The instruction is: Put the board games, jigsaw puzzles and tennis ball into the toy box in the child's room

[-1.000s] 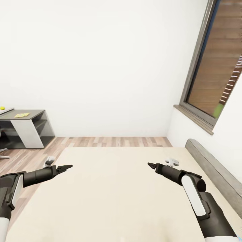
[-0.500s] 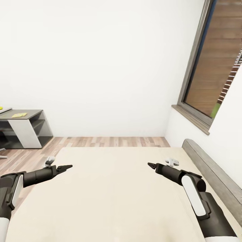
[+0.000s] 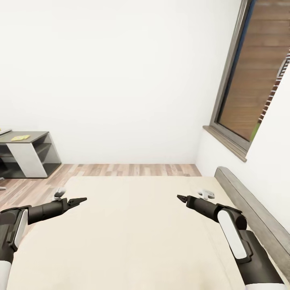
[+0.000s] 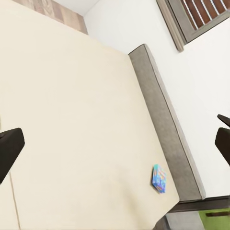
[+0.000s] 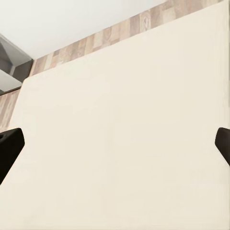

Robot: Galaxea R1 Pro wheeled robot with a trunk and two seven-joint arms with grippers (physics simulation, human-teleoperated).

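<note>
Board game [image 4: 159, 178], a small colourful box, lies on the bed [image 3: 133, 225] near its headboard [image 4: 165, 120], untouched, while the left end effector [image 3: 77, 200] and right end effector [image 3: 181, 198] hover empty, fingers spread wide, so the tidying looks barely begun.

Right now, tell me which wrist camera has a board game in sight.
The left wrist camera: a small colourful board game lies on the cream bed near the grey headboard. The right wrist view shows bare bedding.

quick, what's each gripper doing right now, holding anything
Left gripper: open, holding nothing, above the bed.
Right gripper: open, holding nothing, above the bed.
</note>
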